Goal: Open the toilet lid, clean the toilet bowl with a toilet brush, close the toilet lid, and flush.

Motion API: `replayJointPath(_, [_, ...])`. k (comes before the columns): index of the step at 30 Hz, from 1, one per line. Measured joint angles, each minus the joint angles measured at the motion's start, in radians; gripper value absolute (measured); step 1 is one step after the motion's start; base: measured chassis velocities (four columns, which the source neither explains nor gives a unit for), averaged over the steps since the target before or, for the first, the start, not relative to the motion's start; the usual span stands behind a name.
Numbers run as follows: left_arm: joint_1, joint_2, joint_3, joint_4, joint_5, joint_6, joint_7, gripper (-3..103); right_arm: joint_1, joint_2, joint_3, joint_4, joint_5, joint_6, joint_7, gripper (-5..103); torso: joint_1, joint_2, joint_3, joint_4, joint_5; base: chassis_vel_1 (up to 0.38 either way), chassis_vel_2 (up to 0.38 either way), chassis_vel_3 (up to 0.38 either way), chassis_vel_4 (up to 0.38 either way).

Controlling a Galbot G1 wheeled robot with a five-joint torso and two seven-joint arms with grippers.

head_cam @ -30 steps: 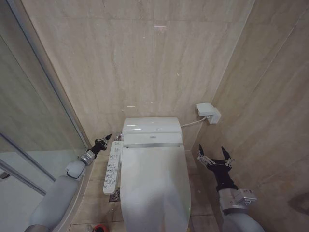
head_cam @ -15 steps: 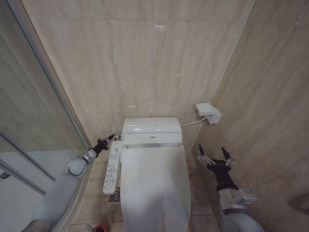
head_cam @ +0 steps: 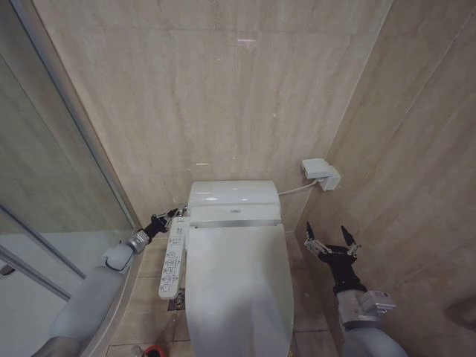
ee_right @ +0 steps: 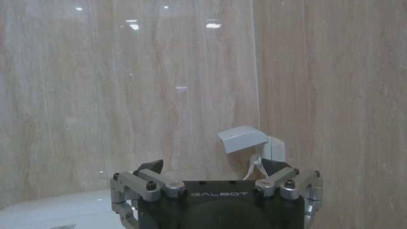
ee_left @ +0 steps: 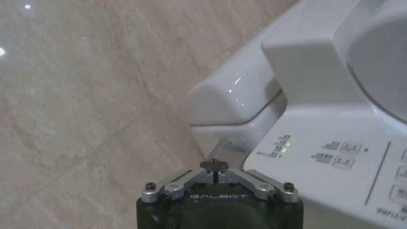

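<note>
Beside the toilet, at the rear corner where the side control panel [head_cam: 172, 256] meets the tank, the left gripper [head_cam: 172, 216] sits with its 2 fingers pressed together into 1 narrow point, holding nothing. From the left wrist camera that point [ee_left: 215, 165] lies just short of the panel's back end [ee_left: 330, 157], near a small green light, with the toilet's rear housing rising behind it.

The toilet lid [head_cam: 236, 286] is down, a long glossy white oval covering the toilet bowl completely. A red cup [head_cam: 153, 351], probably the toilet brush holder, peeks in at the floor on the toilet's left side, toward the robot; the brush itself cannot be made out.

On the toilet's opposite side, the right gripper [head_cam: 328, 233] hangs in the air near the side wall, its fingers spread wide and empty. A white wall box [head_cam: 321, 173] with a cable is fixed to the side wall near the rear corner, beyond it; the right wrist camera looks straight at that box [ee_right: 243, 139].

Judged from this, the lid is closed again and the left gripper is at the flush lever. The risk is the closed left tip bumping a panel button and triggering a wash or flush, or slipping off the flush lever because a shut claw has no purchase.
</note>
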Motion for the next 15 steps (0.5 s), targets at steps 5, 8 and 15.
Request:
replayJointPath(5, [-0.021,0.004,0.007,0.026,-0.002,-0.009,0.007,0,0.0,0.0,0.0,0.0,0.0,0.0,0.0,100,0.0,0.0,0.0,0.0001,0.0,0.0,0.0,0.0,0.0])
replayJointPath(8, [-0.031,0.003,0.015,0.034,-0.002,-0.011,0.011,0,0.0,0.0,0.0,0.0,0.0,0.0,0.0,100,0.0,0.0,0.0,0.0,0.0,0.0,0.0,0.0,0.0])
replayJointPath(15, [-0.04,-0.006,0.022,0.047,-0.002,-0.014,0.017,0,0.0,0.0,0.0,0.0,0.0,0.0,0.0,100,0.0,0.0,0.0,0.0,0.0,0.0,0.0,0.0,0.0])
